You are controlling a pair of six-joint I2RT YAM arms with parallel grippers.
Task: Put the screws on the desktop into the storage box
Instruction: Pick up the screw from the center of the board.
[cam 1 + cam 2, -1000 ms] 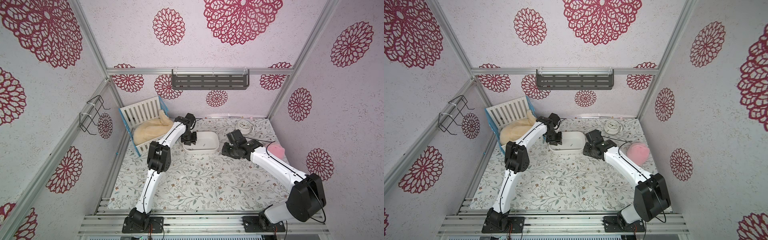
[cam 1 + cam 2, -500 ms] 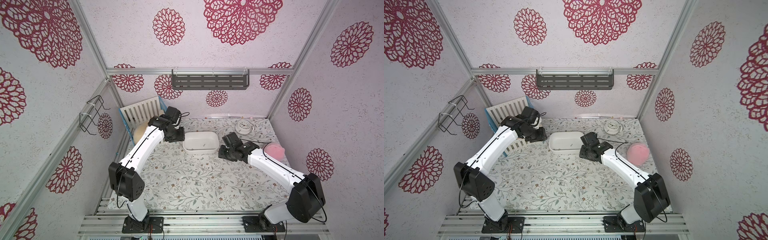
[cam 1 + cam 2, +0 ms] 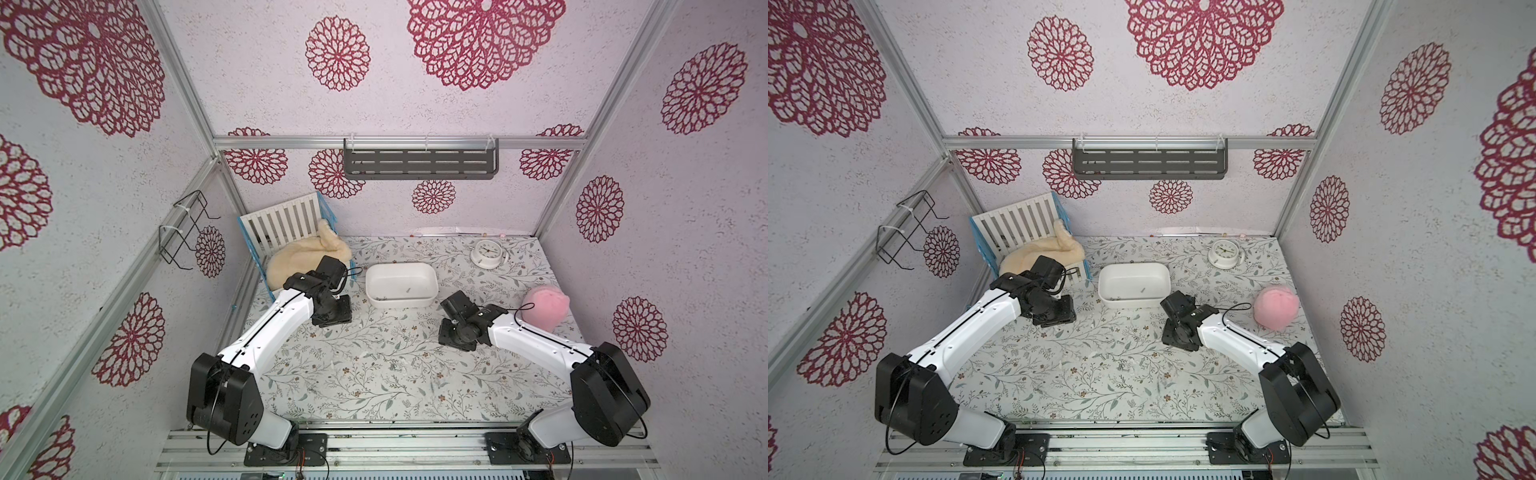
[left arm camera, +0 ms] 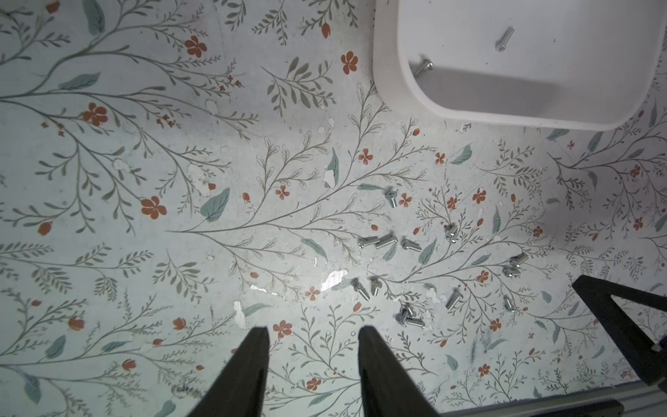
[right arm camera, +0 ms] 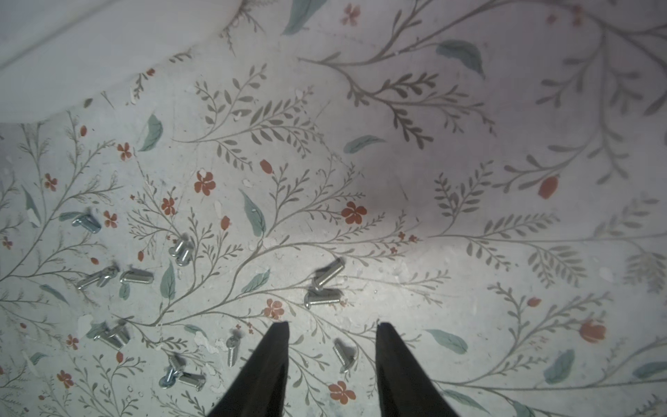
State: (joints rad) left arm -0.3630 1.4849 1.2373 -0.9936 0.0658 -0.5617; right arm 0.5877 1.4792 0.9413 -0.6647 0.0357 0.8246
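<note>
While many screws lie scattered on the desktop beside the storage box, the left gripper and right gripper hover nearby, jaws parted, empty.

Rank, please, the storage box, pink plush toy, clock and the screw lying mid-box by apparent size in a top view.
1. storage box
2. pink plush toy, though it sits somewhat nearer the camera than the clock
3. clock
4. screw, by far the smallest
</note>
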